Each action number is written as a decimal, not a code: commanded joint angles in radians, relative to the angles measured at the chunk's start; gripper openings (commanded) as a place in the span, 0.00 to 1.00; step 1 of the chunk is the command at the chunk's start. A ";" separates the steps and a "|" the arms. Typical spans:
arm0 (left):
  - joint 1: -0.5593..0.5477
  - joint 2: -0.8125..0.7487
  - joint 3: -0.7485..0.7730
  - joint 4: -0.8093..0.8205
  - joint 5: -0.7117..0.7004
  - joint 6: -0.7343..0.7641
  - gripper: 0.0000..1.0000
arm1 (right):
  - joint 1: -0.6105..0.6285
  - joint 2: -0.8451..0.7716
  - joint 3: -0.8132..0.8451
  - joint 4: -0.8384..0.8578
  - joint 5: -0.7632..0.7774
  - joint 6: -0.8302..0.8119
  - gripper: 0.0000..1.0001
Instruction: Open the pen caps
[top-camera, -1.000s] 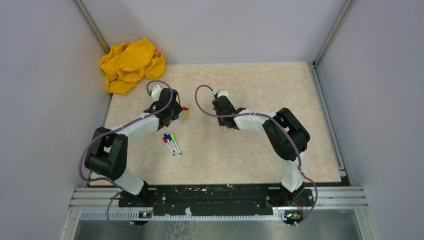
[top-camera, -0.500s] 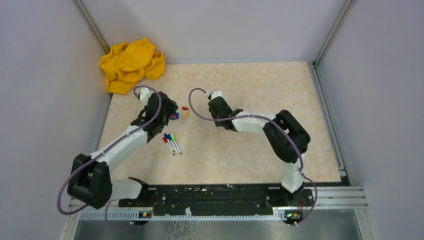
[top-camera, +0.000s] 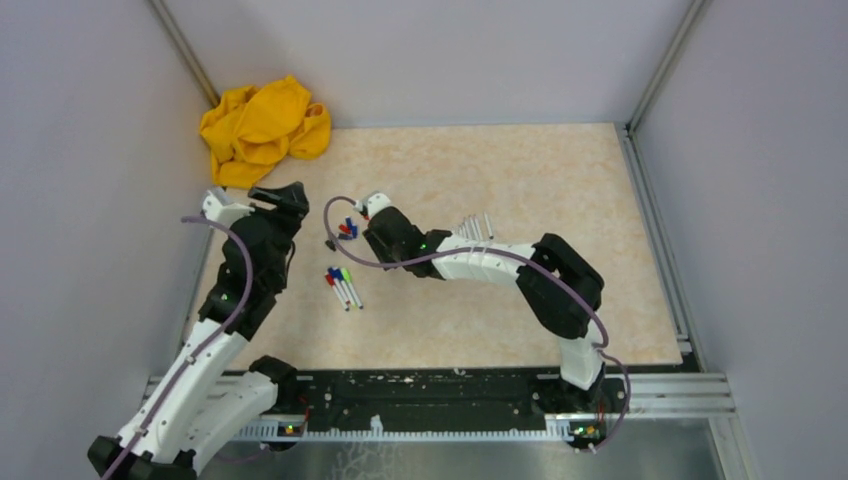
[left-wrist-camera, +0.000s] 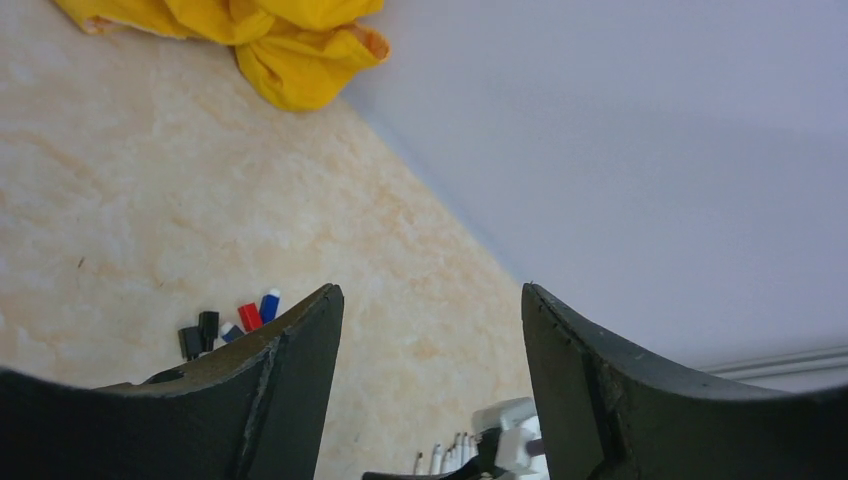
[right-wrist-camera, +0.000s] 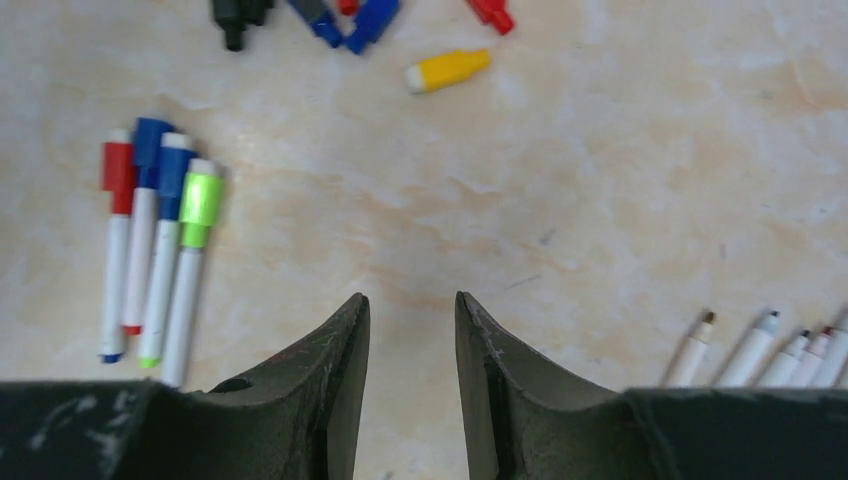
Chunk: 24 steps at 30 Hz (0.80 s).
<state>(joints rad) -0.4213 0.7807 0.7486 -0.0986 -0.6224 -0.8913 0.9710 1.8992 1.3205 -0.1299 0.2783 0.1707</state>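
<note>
The loose pen caps (right-wrist-camera: 447, 68) lie in a small cluster on the tabletop (top-camera: 500, 300), left of centre. The right wrist view shows a yellow one lying on its side. Beyond it, at the top edge of that view, are a red one, two blue ones and a black one, all partly cropped. From the left wrist view the same group appears as two black caps, a red one and a blue one close together, with another small piece among them too small to identify.

Nearer the arm bases, four capped markers (right-wrist-camera: 160, 260) lie side by side, touching or nearly so. Their caps all point the same way: one red, two blue and one light green. To the right of the cluster, a row of uncapped markers (right-wrist-camera: 755, 345) lies with bare tips showing. Only their ends enter the right wrist view.

The right fingers (right-wrist-camera: 340, 380) hang over bare tabletop between the capped markers and the uncapped ones. They stand a little apart, with marbled surface visible through the narrow gap and nothing between them. The left fingers (left-wrist-camera: 300, 370) are spread wide and hold nothing. They are raised near the left edge of the tabletop, pointing across it toward the far wall. The caps are visible just beyond the left-hand finger.

A crumpled yellow cloth (top-camera: 262, 128) sits in the far left corner, well apart from the caps and markers.
</note>
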 joint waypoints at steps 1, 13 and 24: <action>-0.005 -0.102 0.028 0.000 -0.045 0.047 0.72 | 0.059 0.048 0.092 -0.028 -0.051 0.033 0.37; -0.005 -0.189 0.083 0.057 0.024 0.126 0.74 | 0.135 0.221 0.281 -0.121 -0.111 0.057 0.37; -0.005 -0.201 0.072 0.072 0.027 0.146 0.74 | 0.168 0.294 0.350 -0.166 -0.108 0.058 0.37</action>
<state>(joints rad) -0.4213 0.5915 0.8070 -0.0589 -0.6083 -0.7723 1.1198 2.1849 1.6199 -0.2882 0.1703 0.2134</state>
